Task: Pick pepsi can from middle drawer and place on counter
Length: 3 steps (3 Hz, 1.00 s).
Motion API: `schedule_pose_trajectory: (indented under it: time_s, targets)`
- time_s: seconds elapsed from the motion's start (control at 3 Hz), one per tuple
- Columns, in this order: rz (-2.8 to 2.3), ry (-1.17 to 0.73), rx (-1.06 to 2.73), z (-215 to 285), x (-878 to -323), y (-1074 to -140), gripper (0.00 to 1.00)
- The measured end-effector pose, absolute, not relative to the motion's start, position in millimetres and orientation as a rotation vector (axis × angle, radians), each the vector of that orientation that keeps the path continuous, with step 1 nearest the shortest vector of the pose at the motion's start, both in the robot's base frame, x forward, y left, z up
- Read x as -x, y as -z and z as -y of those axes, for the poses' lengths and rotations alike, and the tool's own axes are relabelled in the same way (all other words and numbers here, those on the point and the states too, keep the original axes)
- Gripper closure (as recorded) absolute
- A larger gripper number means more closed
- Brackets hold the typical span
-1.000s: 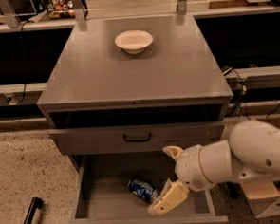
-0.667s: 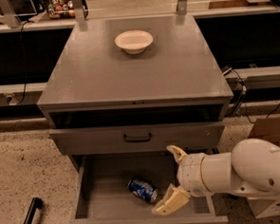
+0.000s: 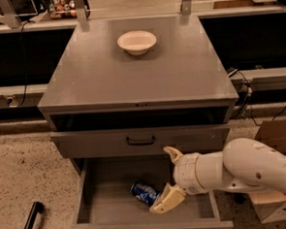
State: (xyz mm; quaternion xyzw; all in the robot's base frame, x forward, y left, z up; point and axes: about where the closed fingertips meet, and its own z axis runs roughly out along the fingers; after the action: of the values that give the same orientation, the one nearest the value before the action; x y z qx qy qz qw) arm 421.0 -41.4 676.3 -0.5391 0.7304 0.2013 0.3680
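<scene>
One can (image 3: 143, 191) lies on its side on the floor of your open drawer (image 3: 107, 199), a little right of the middle and towards the front. Its long axis runs slantwise, from back-left to front-right. The silver end that you can see points back-left, towards the drawer's left rear corner. The other end is hidden behind the lower finger, so you cannot read the markings in full, only blue with a touch of white. Your gripper (image 3: 170, 178) sits low over the right half of the drawer, just right of the can, with its fingers (image 3: 167, 200) spread wide and nothing between them. One finger stands up near the drawer back; the other slants down across the can's front-right end. Whether that lower finger touches the can or merely passes in front of it cannot be told from here. The arm (image 3: 248, 170) comes in from the right and is cut off by the picture's edge; it covers the drawer's right wall. On the counter (image 3: 141, 80) a white bowl (image 3: 136, 41) stands near the back, well apart from the can. A box (image 3: 276, 133) shows partly behind the arm.
</scene>
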Motion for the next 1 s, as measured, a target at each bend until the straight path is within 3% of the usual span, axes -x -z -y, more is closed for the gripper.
schedule_pose_trajectory:
  time_s: [0.33,1.0]
  targets:
    - [-1.825,-0.652,1.376,7,-417,-627,0.0]
    - [-1.806,-0.588,1.304,-16,-437,-556,0.0]
